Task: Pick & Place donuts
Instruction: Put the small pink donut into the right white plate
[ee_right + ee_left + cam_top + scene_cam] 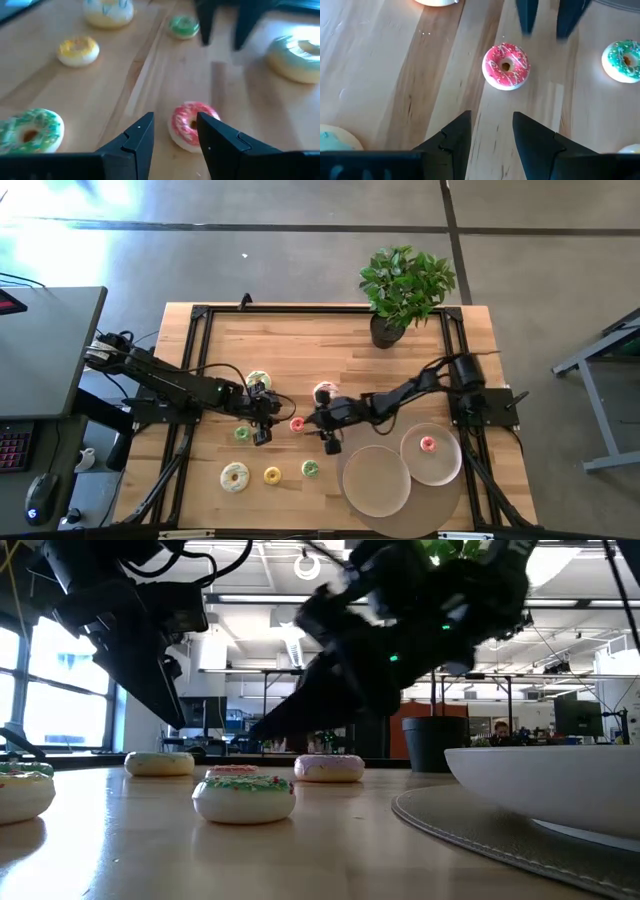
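Pink donut (189, 125) looks light, rigid, slick; right hand (175, 134), spread, should pinch its rim; left hand (490, 131) spread, at 9 o'clock.

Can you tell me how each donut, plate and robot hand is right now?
Red donut: flat on table, between both end effectors, not gripped.
Left end effector: open, empty.
Right end effector: open, empty, closing in on the red donut.
Pink donut on small plate: placed.
Small plate: holds one donut.
Large plate: no donuts on it.
Yellow donut: loose on table.
Potted plant: upright.
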### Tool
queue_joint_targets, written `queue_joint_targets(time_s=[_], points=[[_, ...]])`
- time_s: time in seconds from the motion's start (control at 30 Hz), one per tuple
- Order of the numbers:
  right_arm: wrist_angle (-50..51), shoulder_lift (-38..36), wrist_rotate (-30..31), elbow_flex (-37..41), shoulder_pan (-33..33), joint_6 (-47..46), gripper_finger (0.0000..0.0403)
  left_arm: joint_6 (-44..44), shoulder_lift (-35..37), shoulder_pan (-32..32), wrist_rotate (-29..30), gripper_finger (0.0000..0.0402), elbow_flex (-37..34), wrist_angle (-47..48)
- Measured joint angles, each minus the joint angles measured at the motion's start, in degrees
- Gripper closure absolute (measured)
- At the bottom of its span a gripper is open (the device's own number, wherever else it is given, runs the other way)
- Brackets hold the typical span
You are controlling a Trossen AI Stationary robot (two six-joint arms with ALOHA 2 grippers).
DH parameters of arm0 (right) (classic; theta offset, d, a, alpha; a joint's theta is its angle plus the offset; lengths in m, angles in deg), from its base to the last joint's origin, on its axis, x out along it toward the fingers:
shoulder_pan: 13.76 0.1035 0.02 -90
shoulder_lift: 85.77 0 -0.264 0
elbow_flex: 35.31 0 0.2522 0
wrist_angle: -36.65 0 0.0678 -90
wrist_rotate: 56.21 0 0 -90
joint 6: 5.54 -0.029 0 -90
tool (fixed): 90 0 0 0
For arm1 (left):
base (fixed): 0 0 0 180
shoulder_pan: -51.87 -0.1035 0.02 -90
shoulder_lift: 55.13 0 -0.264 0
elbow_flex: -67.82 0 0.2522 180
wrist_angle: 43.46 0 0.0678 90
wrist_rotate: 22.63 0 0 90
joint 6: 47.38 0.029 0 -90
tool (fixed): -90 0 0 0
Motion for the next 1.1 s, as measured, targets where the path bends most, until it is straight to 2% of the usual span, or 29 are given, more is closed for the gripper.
queue_joint_targets(time_s=[0.17,0.3,0.4,0.5,0.57,0.67,0.83,1.1], points=[[17.4,4.5,4.7,-10.7,0.2,0.2,0.0258,0.0,0.0,0.0,0.1,0.026,0.0,0.0],[22.8,6.0,5.3,-14.1,0.2,0.2,0.0272,0.0,0.0,0.0,0.0,0.026,0.0,0.0],[23.3,6.0,4.7,-14.3,0.2,0.1,0.0311,0.0,0.0,0.0,0.1,0.026,0.0,0.0],[23.7,5.6,5.0,-14.3,0.2,0.0,0.0376,0.0,0.0,0.0,0.0,0.026,0.0,0.0],[24.9,4.5,5.6,-14.2,0.2,-0.7,0.0389,0.0,0.0,0.0,0.1,0.026,0.0,0.0],[30.3,1.0,8.2,-14.0,0.9,-2.0,0.0378,-0.2,0.0,0.0,0.3,0.026,0.0,-0.2],[46.4,-10.3,16.9,-14.2,4.2,-4.3,0.0395,-0.2,0.1,0.0,0.3,0.026,0.0,-0.1],[73.7,-26.2,20.6,-12.6,13.0,-21.0,0.0397,-0.1,0.0,0.0,0.8,0.026,0.0,-1.4]])
